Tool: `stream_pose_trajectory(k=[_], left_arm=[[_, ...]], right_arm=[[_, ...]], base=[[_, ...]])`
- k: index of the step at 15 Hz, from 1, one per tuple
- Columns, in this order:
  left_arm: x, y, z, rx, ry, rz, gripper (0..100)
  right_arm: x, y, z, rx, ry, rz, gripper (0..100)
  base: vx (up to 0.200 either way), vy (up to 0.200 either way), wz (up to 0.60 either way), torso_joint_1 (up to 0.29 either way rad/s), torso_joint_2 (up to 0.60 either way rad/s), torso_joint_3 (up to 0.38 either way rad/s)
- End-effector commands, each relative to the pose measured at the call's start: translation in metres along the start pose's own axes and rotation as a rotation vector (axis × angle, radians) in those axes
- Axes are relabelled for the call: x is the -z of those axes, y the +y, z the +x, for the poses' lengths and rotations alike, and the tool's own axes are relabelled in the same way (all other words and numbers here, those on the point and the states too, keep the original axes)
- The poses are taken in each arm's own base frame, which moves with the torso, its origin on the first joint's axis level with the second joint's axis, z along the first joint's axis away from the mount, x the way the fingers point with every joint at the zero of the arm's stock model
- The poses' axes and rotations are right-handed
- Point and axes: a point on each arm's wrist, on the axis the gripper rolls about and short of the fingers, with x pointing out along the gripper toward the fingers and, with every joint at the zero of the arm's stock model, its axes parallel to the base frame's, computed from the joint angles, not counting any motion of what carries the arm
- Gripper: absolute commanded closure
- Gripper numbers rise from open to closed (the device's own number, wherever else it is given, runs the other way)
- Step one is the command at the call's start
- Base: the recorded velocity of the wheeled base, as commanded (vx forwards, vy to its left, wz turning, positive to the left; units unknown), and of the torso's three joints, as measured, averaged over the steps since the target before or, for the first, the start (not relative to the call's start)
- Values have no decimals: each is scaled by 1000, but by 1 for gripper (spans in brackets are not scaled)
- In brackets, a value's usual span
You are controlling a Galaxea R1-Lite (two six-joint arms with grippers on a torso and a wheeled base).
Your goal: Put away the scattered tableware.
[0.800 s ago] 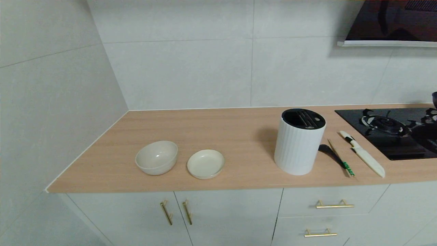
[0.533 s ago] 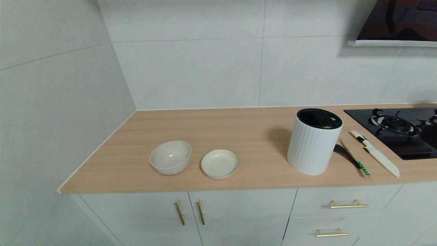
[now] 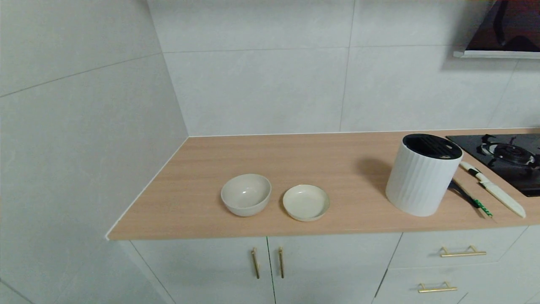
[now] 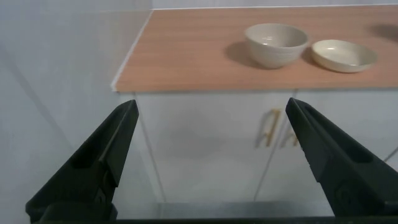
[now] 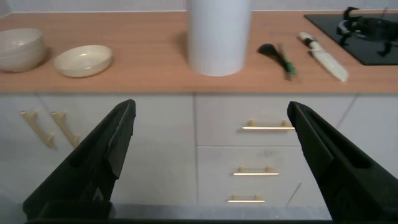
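A cream bowl (image 3: 246,194) and a shallow cream dish (image 3: 306,202) sit side by side near the wooden counter's (image 3: 274,156) front edge. To their right stands a white ribbed utensil holder (image 3: 422,174) with a black slotted top. Beside it lie a black spoon (image 3: 457,188), chopsticks (image 3: 474,199) and a white knife (image 3: 493,190). My left gripper (image 4: 210,107) is open, level with the cabinet fronts, short of the bowl (image 4: 276,43) and dish (image 4: 344,55). My right gripper (image 5: 210,107) is open before the drawers, below the holder (image 5: 219,34), the knife (image 5: 323,57) and chopsticks (image 5: 285,59).
A black gas hob (image 3: 506,156) is set into the counter at the far right. Tiled walls close off the back and left side. White cabinet doors (image 3: 261,270) and drawers (image 3: 460,253) with gold handles run below the counter.
The whole head view has shifted, so everything on the counter appears farther right: the camera moved. Nothing on the counter has moved.
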Motion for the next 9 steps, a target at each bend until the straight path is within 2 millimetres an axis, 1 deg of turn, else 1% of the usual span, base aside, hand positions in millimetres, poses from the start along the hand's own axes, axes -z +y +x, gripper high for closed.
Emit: stream_pose_trajectory(k=[1,4,9], left_arm=[[0,0,0,-1,0,0,0],[0,0,0,-1,0,0,0],[0,0,0,-1,0,0,0]], right_arm=[[0,0,0,0,0,-2,0],[0,0,0,-1,0,-2,0],[0,0,0,0,0,0,0]], base=[[0,200,0,-2,7,7],[0,200,0,4,2,-1],[0,0,0,0,0,0]])
